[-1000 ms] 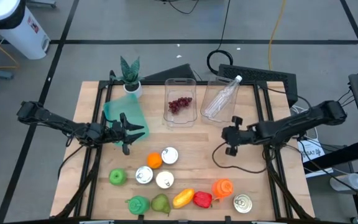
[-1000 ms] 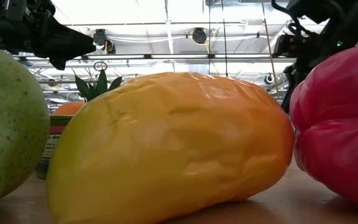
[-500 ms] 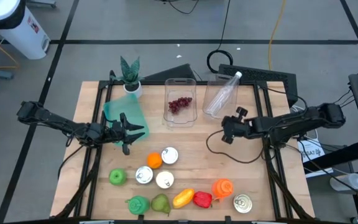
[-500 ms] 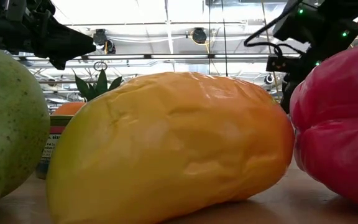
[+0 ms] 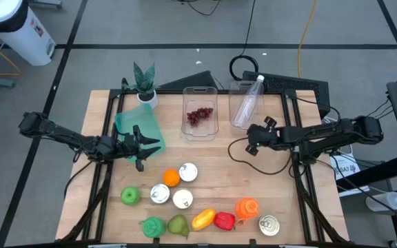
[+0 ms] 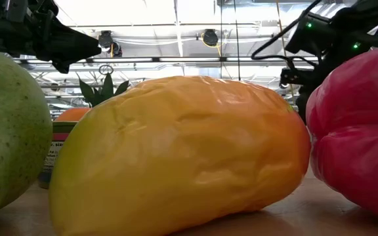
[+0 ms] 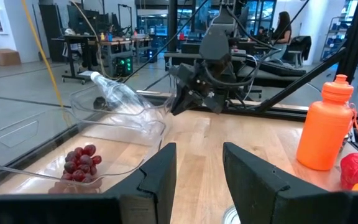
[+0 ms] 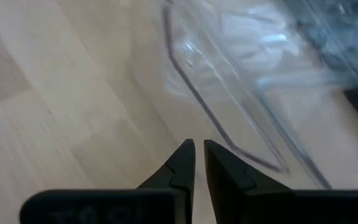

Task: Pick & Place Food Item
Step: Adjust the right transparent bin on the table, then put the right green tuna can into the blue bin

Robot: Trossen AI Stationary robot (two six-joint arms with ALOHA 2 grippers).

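Note:
My right gripper is shut, low over the table at the near end of a clear tray that holds a clear plastic bottle. In its wrist view the fingertips stand just short of the tray's rim. My left gripper is open and empty at the table's left, beside a teal container. Another clear tray holds grapes. A yellow mango and a red pepper lie at the near edge. My right gripper slants down at the bottle tray's near rim from the table's near right, fingers shut. Its tips are right at the rim, but I cannot tell whether they touch it. The tray rests flat on the table.
An orange, a green apple, three cans, a pear, an orange bottle and another can lie on the near half. A potted plant stands far left. Bare wood lies between the grippers.
My right gripper has gone toward the table's far edge and a little left, up to the bottle tray. The tray with the bottle has turned about on the table and now lies squarer to the far edge.

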